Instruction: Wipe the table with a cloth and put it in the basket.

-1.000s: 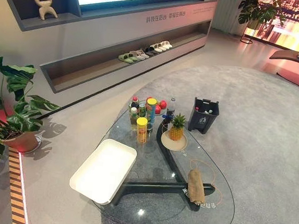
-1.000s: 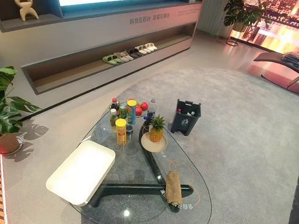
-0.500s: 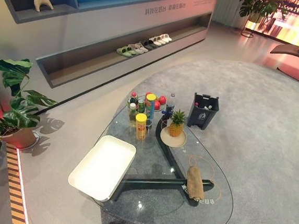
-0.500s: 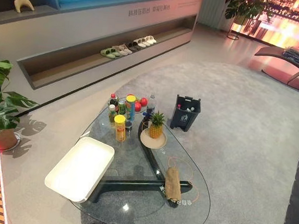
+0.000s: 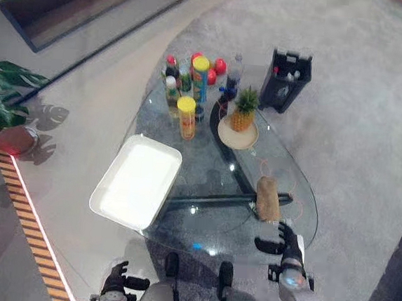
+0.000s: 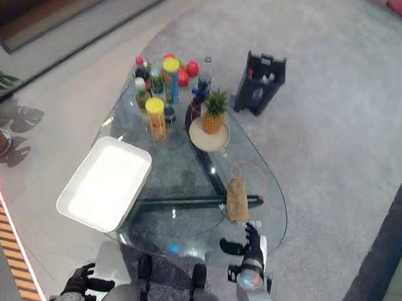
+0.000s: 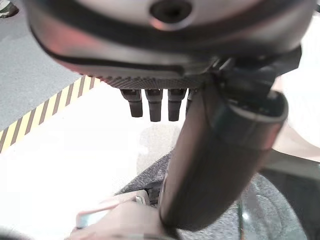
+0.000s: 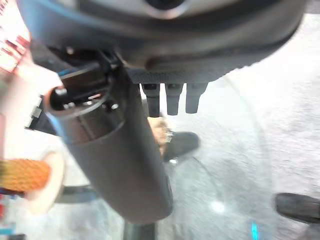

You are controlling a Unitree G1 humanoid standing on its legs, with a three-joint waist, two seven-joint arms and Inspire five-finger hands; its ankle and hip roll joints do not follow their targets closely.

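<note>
Grey carpet (image 5: 371, 137) is spread under a glass table (image 5: 180, 223) with a dark frame. At the lower left, off the table's near edge, the left hand (image 5: 115, 282) is seen with fingers relaxed and spread, nothing held. On the table's left part a white tray (image 5: 137, 181) is set; beyond it stand bottles and cans (image 5: 187, 86), and a pineapple on a plate (image 5: 240, 119). Toward the right edge a tan cloth (image 5: 267, 198) is laid, rolled into a short bundle. Just beside it, nearer the robot, the right hand (image 5: 284, 241) is held over the rim, fingers straight, empty. A dark basket (image 5: 286, 80) stands on the carpet beyond.
</note>
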